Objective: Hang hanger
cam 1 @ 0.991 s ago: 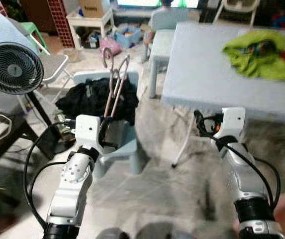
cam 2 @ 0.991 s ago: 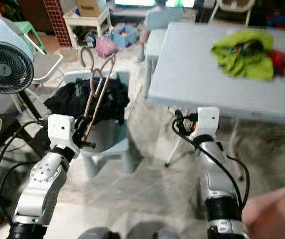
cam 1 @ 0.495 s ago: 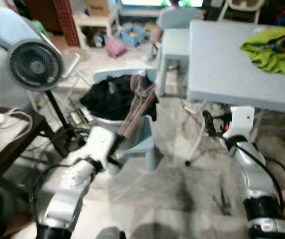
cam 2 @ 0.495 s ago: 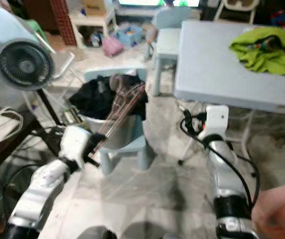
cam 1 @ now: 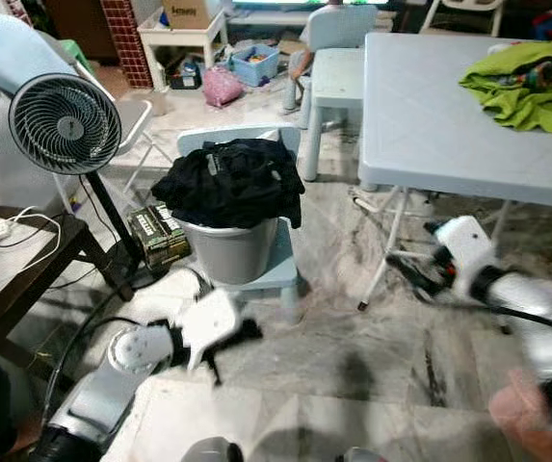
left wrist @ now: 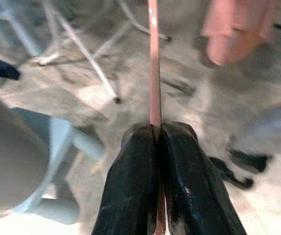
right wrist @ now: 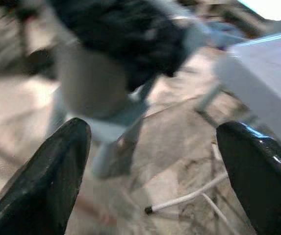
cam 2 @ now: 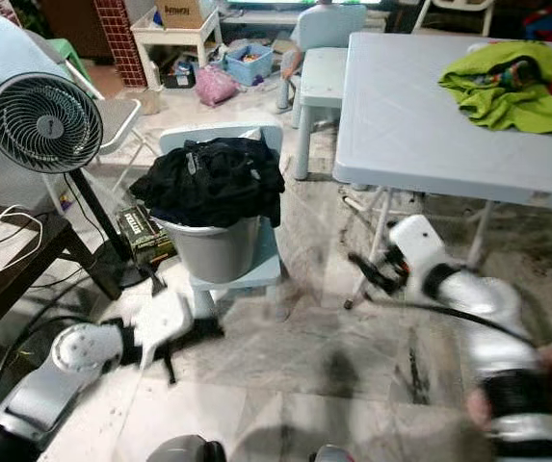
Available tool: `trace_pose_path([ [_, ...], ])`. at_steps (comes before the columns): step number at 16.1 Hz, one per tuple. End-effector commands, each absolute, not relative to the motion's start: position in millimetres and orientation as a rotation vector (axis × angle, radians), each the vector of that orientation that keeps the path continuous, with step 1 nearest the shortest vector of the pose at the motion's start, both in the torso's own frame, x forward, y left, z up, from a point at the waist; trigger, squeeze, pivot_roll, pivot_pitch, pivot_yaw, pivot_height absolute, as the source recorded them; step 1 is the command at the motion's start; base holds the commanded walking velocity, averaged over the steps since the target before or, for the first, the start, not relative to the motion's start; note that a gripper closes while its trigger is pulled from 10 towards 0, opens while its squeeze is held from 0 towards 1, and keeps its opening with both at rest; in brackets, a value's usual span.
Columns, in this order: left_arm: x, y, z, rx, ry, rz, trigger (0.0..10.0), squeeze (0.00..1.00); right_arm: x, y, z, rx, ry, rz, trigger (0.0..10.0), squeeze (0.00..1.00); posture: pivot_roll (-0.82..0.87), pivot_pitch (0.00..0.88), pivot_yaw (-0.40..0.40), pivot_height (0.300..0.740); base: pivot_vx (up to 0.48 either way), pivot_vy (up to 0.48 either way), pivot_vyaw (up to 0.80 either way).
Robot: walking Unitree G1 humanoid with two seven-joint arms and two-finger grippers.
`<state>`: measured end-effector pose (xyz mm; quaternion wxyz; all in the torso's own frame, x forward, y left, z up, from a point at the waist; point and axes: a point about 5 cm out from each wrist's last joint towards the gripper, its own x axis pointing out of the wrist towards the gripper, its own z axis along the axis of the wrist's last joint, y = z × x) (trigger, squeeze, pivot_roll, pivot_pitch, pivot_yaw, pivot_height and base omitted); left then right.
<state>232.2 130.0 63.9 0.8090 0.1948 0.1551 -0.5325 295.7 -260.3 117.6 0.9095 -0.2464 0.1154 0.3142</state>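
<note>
Room: marble floor [cam 1: 372, 366], with a grey table [cam 1: 449, 115] on the robot's right carrying a green cloth [cam 1: 526, 82]; no rail or hook to hang on can be made out, so finding one looks like the first job.
Table: its white folding legs [cam 1: 383, 252] stand just beside the right gripper; any swing of that arm should stay apart from them.
Fan: a standing fan [cam 1: 64, 123] on the robot's left, near a dark side table [cam 1: 15, 279] with a power strip; a long thing carried past it could catch the stand.
Chair: a pale blue chair [cam 1: 256, 279] holds a grey bin [cam 1: 229, 252] with black clothes [cam 1: 232, 181] heaped over its rim.
Right gripper: right gripper [right wrist: 150, 161] has its fingers [right wrist: 47, 181] spread wide with nothing between them, free to steady the hook later.
Left gripper: left gripper [left wrist: 156, 142] is at about table-top height, by the chair, fingers [left wrist: 130, 186] pinched together on the hanger.
Hanger: the pink hanger [left wrist: 153, 63] shows as one thin bar running out from the closed fingertips; its hook end is out of frame.
Advice: I judge this a carrying step. Keep the pinch firm, since a thin bar can pivot, lift the hanger clear of the chair, and hold the arms steady, as the head views blur them.
Person: a pinkish hand [cam 1: 521, 423] sits at the lower right edge; give it room.
</note>
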Motion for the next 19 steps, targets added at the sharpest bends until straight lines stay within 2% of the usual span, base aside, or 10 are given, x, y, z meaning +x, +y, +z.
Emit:
trace_pose_path([
  [1,231,128,66,0.434,0.317,-1.189,10.0,0.00,293,-259,121,-0.553,0.267,0.762,10.0,0.00,0.00,0.008,0.031,0.740,0.000,0.000,0.00],
  [4,228,123,66,0.457,0.289,-1.244,10.0,0.00,276,-289,128,-0.709,0.481,0.973,10.0,0.00,-0.01,0.007,0.030,0.740,0.000,0.000,0.00],
  [8,223,120,67,0.506,0.246,-1.292,10.0,0.00,288,-298,128,-0.930,0.499,0.937,10.0,0.00,-0.01,0.007,0.024,0.740,0.000,0.000,0.00],
  [11,224,118,69,0.503,0.216,-1.301,10.0,0.00,276,-280,120,-0.819,0.518,1.138,10.0,0.00,-0.01,0.008,0.024,0.740,0.000,0.000,0.00],
  [12,224,113,72,0.522,0.184,-1.316,10.0,0.00,260,-281,110,-0.774,0.636,1.261,10.0,0.00,-0.01,0.008,0.024,0.740,0.000,0.000,0.00],
  [14,224,110,72,0.552,0.165,-1.329,10.0,0.00,250,-289,100,-0.783,0.728,1.324,10.0,0.00,-0.01,0.008,0.024,0.740,0.000,0.000,0.00],
  [16,224,109,72,0.543,0.163,-1.327,10.0,0.00,251,-289,99,-0.815,0.709,1.319,10.0,0.00,-0.01,0.009,0.018,0.740,0.000,0.000,0.00],
  [19,222,98,71,0.514,0.136,-1.340,10.0,0.00,263,-263,100,-0.760,0.544,1.280,10.0,0.00,-0.02,0.008,0.012,0.740,0.000,0.000,0.00],
])
